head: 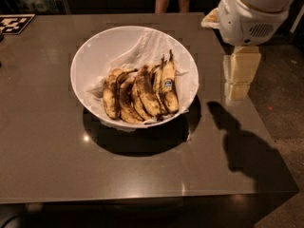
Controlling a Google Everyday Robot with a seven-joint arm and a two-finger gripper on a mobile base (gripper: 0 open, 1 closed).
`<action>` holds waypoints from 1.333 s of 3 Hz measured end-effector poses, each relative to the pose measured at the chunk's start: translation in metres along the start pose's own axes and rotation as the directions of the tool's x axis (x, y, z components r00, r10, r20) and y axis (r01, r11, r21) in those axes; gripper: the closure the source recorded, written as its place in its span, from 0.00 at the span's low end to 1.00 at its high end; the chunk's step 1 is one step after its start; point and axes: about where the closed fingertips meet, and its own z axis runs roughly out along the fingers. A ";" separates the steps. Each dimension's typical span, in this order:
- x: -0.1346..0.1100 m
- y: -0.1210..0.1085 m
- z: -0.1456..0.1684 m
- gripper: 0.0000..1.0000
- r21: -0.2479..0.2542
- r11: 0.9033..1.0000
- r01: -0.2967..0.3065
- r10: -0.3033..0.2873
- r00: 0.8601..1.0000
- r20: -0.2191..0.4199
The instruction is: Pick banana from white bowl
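The gripper hangs over the right edge of the counter, and it's open. The banana is off to its left in the white bowl, nearest of the bunch, lying front-to-back with its stem at the far end.

The bowl is sitting upright on the table, near its middle, showing a glossy white wall with crumpled white paper lining it. The banana is lying inside on the paper, at the right end of a row of browner bananas, touching its neighbour. It is running lengthwise with its dark stem pointing toward the far rim, showing yellow skin with heavy brown-black blotches and a blue oval sticker mid-length. The gripper is hanging right of the bowl, over the table's right edge, apart from both.
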 end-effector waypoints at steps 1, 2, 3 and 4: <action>-0.029 -0.016 0.010 0.00 -0.002 0.991 0.134 -0.134 0.991 -0.017; -0.054 -0.025 0.011 0.00 0.023 0.977 0.210 -0.210 0.977 -0.025; -0.055 -0.026 0.008 0.00 0.044 0.974 0.224 -0.224 0.975 -0.009; -0.074 -0.040 0.017 0.00 0.059 0.954 0.295 -0.296 0.955 0.009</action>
